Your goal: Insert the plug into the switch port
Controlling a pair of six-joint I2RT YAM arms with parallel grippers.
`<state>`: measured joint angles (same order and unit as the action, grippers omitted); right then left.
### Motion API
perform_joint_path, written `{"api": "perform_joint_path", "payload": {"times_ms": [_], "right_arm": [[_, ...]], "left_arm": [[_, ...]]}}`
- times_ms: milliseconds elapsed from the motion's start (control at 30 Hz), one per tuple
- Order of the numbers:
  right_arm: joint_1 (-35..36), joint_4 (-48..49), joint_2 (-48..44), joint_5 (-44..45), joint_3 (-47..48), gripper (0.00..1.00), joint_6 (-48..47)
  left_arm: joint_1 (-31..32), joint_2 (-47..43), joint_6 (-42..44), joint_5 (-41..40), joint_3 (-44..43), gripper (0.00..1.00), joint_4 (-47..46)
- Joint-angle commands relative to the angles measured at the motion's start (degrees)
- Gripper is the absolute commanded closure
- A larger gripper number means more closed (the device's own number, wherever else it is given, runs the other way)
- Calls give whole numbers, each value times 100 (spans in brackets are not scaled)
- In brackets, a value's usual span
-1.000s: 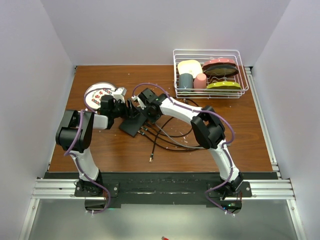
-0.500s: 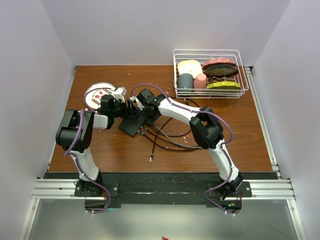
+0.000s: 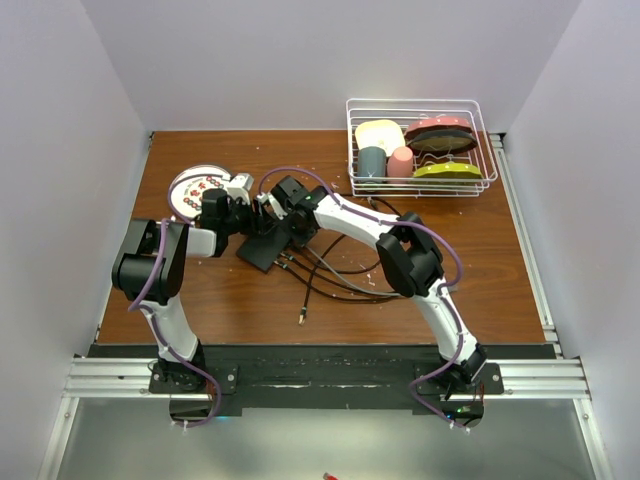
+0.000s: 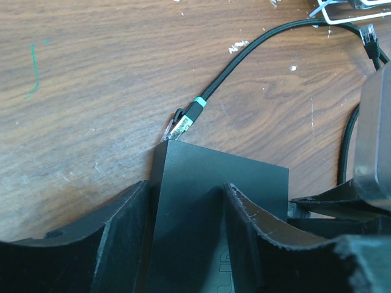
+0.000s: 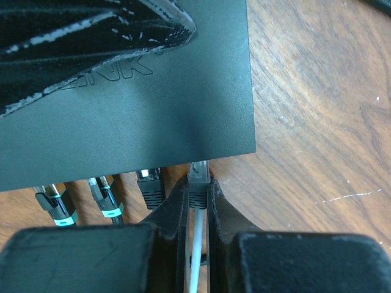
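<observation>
Switch: the flat matte-black rectangular switch (image 3: 262, 254) lies on the brown wooden surface (image 3: 480, 280), at about nine o'clock from its middle, where the two arms meet.
Left end effector: the left end effector (image 4: 189, 201) is closing on the switch; one black finger (image 4: 247, 226) lies over the top face and the other hugs the box's side edge (the right wrist view also shows a black finger across the lettered face).
Right end effector: the right end effector (image 5: 198, 204) is pressed together on the small grey plug (image 5: 198, 178), whose pale cable (image 5: 196, 244) runs down between the pads.
Plug: its tip touches the switch's six o'clock edge in the right wrist view, near the five o'clock corner; whether it is seated cannot be told.
Neighbours: three dark plugs (image 5: 149, 182) meet the same edge at the grey plug's nine o'clock, two of them with teal bands.
Cables: thin black cables (image 3: 330, 280) trail from the switch toward four o'clock.
Plate: a round white plate with red markings (image 3: 195, 190) sits at the switch's ten o'clock.
Rack: a white wire dish rack (image 3: 485, 150) holding crockery stands at the surface's one o'clock corner.
</observation>
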<state>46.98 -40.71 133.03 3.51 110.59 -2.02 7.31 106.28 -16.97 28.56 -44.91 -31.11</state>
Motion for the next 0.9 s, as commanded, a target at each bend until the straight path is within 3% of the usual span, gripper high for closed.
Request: {"api": "perform_joint_path", "payload": {"times_ms": [0, 867], "right_arm": [[66, 248, 170, -8, 437, 100, -272], [66, 1988, -515, 115, -599, 100, 53]], "left_arm": [[192, 77, 133, 414, -203, 47, -70], [341, 341, 203, 827, -493, 61, 404]]}}
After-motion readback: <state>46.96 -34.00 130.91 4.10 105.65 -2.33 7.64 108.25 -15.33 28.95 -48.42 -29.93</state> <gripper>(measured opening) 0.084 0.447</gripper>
